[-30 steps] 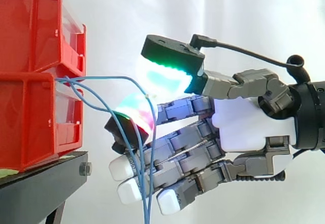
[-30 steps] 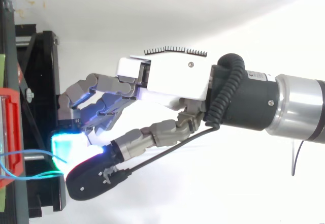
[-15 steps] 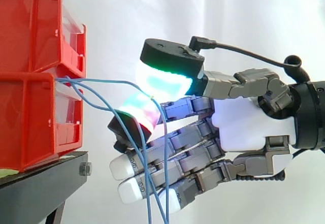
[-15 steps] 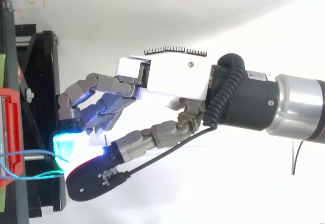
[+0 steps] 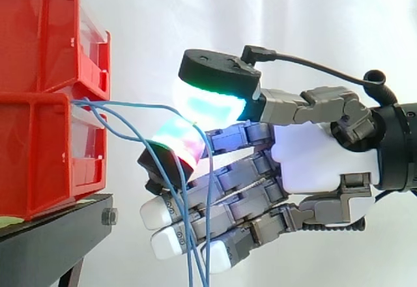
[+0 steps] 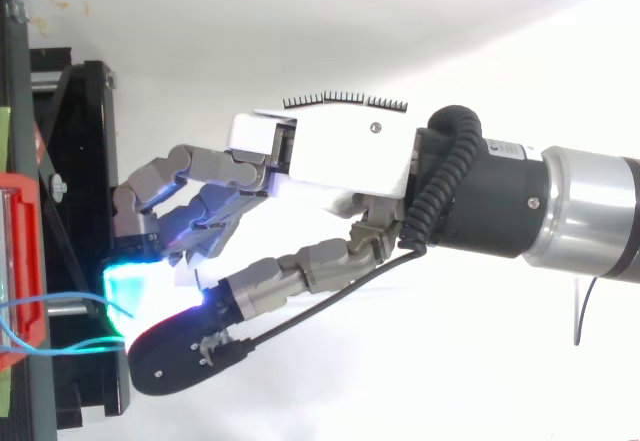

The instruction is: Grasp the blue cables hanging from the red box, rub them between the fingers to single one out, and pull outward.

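Side view: two red bins point(image 5: 39, 98) stacked on a black stand point(image 5: 52, 228) at the left; the blue cables point(image 5: 137, 103) come out of the front of the lower one; one strand arcs across to the right and goes in between the thumb pad point(image 5: 208, 101) and the topmost finger pad point(image 5: 174, 137), then drops straight down past the bottom edge; the other strands sag lower and hang in front of the white-tipped fingers underneath; the hand point(image 5: 326, 160) comes in from the right, thumb on top glowing green and white, the finger under it glowing red and green; those two are closed together on the cables, so it's a pinch; the rest of the fingers are slightly bent and spread below.

Top view: hand point(image 6: 340, 156) reaches left toward the stand point(image 6: 80, 161); fingers curled inward, thumb stretched out below them; cyan glow right at the pinch; the cables point(image 6: 60, 301) run from the bins point(image 6: 20, 261) at the left edge toward that glow.
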Controlling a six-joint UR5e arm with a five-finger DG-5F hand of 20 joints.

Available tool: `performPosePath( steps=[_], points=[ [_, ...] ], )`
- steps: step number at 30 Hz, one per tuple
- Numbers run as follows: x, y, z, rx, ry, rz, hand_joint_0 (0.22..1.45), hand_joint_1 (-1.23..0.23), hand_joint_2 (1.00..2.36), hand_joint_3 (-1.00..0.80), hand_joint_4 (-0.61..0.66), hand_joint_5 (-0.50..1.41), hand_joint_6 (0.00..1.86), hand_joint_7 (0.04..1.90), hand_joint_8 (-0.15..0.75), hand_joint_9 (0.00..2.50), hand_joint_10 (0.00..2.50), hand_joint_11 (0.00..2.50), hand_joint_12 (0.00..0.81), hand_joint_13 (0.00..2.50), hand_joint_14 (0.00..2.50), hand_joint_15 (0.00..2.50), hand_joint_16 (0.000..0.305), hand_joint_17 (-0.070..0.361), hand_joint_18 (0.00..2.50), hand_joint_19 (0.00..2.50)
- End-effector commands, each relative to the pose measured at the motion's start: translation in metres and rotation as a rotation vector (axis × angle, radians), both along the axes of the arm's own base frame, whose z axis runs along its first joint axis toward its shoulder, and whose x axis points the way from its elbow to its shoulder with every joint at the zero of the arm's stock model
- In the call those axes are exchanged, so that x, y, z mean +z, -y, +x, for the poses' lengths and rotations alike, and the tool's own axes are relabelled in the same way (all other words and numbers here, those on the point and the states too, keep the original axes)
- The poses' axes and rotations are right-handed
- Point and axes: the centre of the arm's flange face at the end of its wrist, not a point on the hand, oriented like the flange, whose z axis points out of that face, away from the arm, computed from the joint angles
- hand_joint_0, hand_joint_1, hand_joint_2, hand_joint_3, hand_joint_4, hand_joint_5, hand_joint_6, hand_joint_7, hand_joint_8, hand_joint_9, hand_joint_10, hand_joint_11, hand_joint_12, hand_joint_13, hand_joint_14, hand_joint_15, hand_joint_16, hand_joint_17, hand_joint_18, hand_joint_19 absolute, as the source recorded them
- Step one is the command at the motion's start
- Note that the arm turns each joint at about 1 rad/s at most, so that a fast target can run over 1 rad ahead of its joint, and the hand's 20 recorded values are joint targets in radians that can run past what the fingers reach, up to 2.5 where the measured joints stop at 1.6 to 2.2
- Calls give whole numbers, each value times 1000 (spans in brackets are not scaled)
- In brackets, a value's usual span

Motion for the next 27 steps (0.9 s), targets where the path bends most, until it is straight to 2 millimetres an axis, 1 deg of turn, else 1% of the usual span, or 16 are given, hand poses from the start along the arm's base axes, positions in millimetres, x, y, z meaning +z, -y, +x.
performPosePath(
  steps=[1,5,8,17,23,27],
  points=[
    [-1,0,0,0,-2,0,594,-645,1012,-220,237,-125,736,1062,271,900,7,330,357,774,8,248,44,99,783,413],
    [0,-1,0,2,0,0,597,-576,1011,-243,238,-121,722,1073,266,903,8,323,354,772,8,248,43,97,774,429],
    [0,-1,0,2,0,0,598,-553,1011,-250,240,-120,718,1075,269,910,7,320,353,773,8,249,43,97,771,431],
    [0,-1,0,0,0,0,601,-539,1011,-263,237,-115,702,1091,267,924,7,327,353,779,8,249,43,96,766,436],
    [-1,-1,0,2,-2,0,589,-477,1010,-338,223,-112,679,1138,254,938,8,340,336,772,9,259,39,88,735,468],
    [1,-1,0,2,1,0,587,-484,1009,-364,229,-109,671,1152,258,946,8,349,339,782,9,260,39,88,740,468]
  ],
)
